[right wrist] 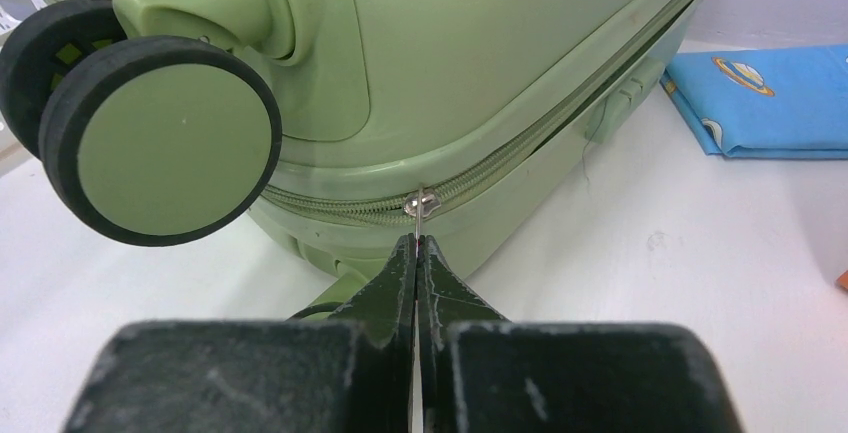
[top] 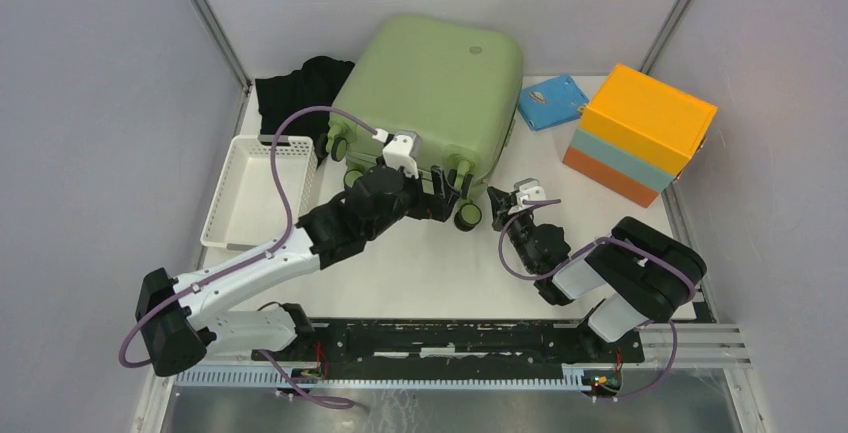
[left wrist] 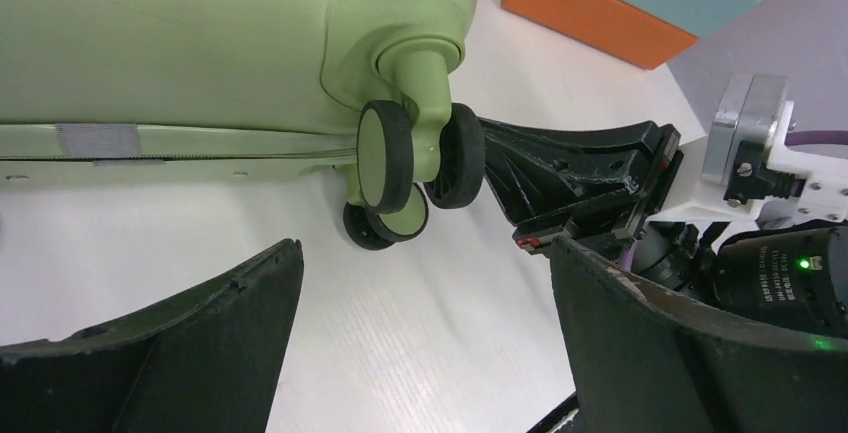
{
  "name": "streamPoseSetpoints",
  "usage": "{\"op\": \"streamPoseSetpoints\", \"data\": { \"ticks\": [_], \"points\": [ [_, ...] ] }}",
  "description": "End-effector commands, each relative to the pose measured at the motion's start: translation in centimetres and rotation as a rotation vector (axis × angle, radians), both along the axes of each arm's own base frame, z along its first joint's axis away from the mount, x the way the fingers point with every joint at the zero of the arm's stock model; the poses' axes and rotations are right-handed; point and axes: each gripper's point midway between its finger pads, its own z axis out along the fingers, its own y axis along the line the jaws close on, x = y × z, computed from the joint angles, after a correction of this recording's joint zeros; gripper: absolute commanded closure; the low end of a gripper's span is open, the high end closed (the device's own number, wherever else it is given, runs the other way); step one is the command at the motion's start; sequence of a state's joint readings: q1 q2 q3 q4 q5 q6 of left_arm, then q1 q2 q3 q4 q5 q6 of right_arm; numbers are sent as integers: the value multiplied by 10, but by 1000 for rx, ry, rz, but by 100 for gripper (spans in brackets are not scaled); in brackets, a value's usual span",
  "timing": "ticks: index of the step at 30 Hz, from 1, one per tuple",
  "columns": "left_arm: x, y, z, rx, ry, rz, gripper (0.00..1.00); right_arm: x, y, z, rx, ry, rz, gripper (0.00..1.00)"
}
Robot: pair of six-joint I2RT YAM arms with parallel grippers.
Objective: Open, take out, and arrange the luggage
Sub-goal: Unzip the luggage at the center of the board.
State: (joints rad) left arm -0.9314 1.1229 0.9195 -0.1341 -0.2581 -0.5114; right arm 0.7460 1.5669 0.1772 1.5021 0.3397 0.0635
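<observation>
Pinching the zip pull [right wrist: 420,201] between fully closed tips, found the right gripper [right wrist: 415,245] pressed up to the near right corner of the luggage [top: 430,93], just right of the corner wheel [right wrist: 160,143]. Noted the sage-green case lying flat and closed at the far middle of the table [top: 420,273], with its wheeled end toward the near edge and its long axis running near to far. Traced the zip seam [right wrist: 540,148] away from the pull, left along the wheeled end and far along the right side, toward the flat blue pouch [right wrist: 770,93]. Judged the pull to lie straight ahead of the closed tips, and so judged any drag bound to follow the seam sideways around the corner, not straight back from the shell. Could not tell a parted stretch of zip from a joined one. Found the left gripper [left wrist: 425,253] spread wide and empty, hovering just near of the twin wheels [left wrist: 385,168] at that same corner, touching nothing. Judged the right arm the one placed for the zip, and the left free to steady the shell.
</observation>
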Motion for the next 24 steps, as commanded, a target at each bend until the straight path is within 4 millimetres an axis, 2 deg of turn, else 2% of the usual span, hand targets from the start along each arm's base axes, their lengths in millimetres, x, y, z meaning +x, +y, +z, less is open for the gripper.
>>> {"op": "streamPoseSetpoints", "data": {
  "ticks": [1,5,14,15,20,22,24],
  "points": [
    [11,-3,18,31,-50,112,2,3,13,45,111,-114,45,100],
    [20,-13,-1,120,-28,180,2,3,14,43,113,-109,48,100],
    [37,-34,-22,201,2,233,6,2,14,39,108,-102,50,100],
    [40,-37,-29,226,10,240,10,2,14,40,109,-103,48,100],
    [48,-45,-38,274,11,246,29,1,15,41,105,-107,55,100],
    [49,-48,-39,290,7,224,45,1,12,41,99,-111,48,100],
    [47,-50,-42,313,6,201,56,0,10,40,99,-110,45,100]
  ]
}}
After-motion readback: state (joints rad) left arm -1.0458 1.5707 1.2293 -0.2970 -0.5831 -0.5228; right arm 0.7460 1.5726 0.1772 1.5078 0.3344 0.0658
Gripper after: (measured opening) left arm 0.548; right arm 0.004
